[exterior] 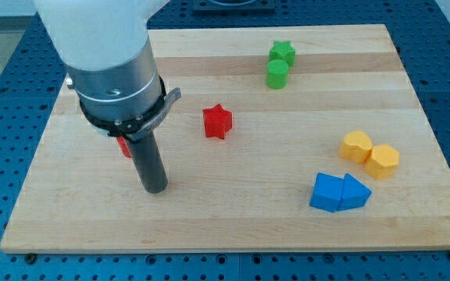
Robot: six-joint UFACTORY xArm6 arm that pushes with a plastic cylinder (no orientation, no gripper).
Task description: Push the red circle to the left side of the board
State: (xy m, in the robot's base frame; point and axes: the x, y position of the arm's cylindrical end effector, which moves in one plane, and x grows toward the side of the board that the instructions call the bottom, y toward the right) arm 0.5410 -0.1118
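From my seat, my arm [112, 70] runs off the view's top edge and covers most of a red block [123, 146] at the view's left; only a sliver shows beside the rod, so I cannot tell its shape or whether they touch.

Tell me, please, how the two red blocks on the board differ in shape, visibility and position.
The red star lies in full view near the board's middle; the other red block is mostly hidden behind the arm, so its shape cannot be made out. The red star stands apart from my tip, up and to the view's right; the other red block sits close beside the rod, on the view's left. Both share the same red colour.
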